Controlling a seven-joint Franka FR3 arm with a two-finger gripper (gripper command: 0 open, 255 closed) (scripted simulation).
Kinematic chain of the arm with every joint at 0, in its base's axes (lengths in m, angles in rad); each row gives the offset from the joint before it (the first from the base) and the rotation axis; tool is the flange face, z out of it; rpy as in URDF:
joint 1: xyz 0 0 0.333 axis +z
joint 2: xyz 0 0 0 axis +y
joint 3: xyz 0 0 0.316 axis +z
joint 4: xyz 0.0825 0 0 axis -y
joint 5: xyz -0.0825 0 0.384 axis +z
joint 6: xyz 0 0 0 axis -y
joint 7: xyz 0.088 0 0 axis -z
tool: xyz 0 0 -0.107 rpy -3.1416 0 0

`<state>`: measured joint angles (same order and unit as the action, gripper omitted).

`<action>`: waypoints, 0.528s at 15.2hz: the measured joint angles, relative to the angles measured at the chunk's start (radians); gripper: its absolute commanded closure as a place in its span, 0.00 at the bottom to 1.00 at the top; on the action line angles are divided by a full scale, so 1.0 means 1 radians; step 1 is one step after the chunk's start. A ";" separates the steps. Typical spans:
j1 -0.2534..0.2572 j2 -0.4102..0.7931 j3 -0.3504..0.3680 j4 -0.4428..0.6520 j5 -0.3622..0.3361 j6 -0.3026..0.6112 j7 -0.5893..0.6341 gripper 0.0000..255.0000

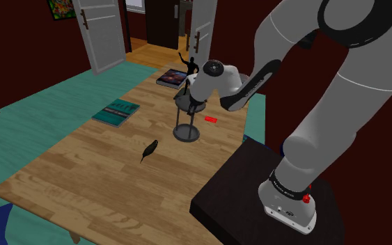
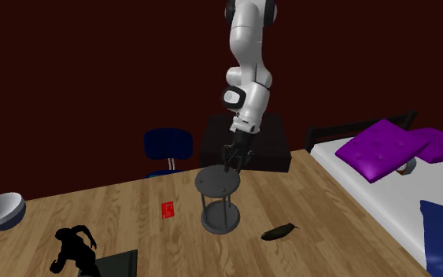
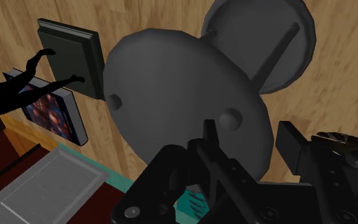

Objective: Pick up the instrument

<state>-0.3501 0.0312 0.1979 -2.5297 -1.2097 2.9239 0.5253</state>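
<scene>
While my gripper (image 2: 233, 164) hangs just above the grey instrument (image 2: 218, 182), a stand of two round discs joined by thin rods, its fingers (image 3: 295, 153) are apart and hold nothing. The top disc's rim lies between them, but I cannot tell whether they touch it. Well aside from my gripper, a small black thing (image 2: 278, 232) lies on the wooden table (image 2: 133, 206).

Centre frame, the stand (image 1: 185, 132) is dark grey; the card (image 1: 211, 119) beside it red; the book (image 1: 115, 112) at left teal; the table (image 1: 83, 174) wood-grained.
</scene>
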 measured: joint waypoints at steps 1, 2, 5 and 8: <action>0.000 -0.012 0.002 -0.006 0.029 -0.001 -0.027 1.00; 0.000 -0.025 0.003 -0.013 0.062 -0.003 -0.058 1.00; 0.007 -0.074 0.007 -0.031 0.191 -0.015 -0.175 1.00; 0.023 -0.116 0.004 -0.043 0.301 -0.033 -0.274 1.00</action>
<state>-0.3268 -0.0846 0.2020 -2.5723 -0.9087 2.8907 0.2514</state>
